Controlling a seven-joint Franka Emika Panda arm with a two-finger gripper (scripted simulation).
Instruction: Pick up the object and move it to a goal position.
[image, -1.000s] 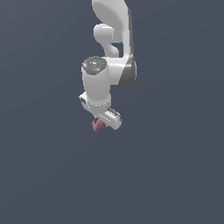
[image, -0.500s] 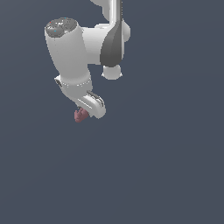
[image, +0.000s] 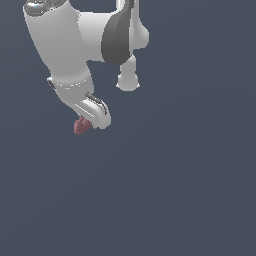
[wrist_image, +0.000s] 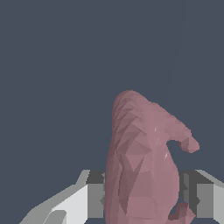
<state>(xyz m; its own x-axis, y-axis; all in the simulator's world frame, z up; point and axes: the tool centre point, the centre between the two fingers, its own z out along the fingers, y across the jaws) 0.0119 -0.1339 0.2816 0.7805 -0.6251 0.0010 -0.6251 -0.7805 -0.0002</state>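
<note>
The object (image: 81, 126) is a small dusty-pink curved lump hanging at the tip of the white arm, in the upper part of the exterior view's left. My gripper (image: 86, 122) is shut on the object, which sticks out below the hand. In the wrist view the object (wrist_image: 144, 162) fills the middle, a faceted pink lump with a small hooked tip. A grey-padded finger presses on it from each side, and both of these fingers (wrist_image: 94, 194) show beside the lump. No goal marker shows in either view.
The white arm with its dark grey joint cover (image: 117, 37) takes up the upper part of the exterior view's left. Everything around and below is plain dark blue-grey ground.
The arm has come much nearer the exterior camera and swung toward that view's left, carrying the pink object along in the shut gripper.
</note>
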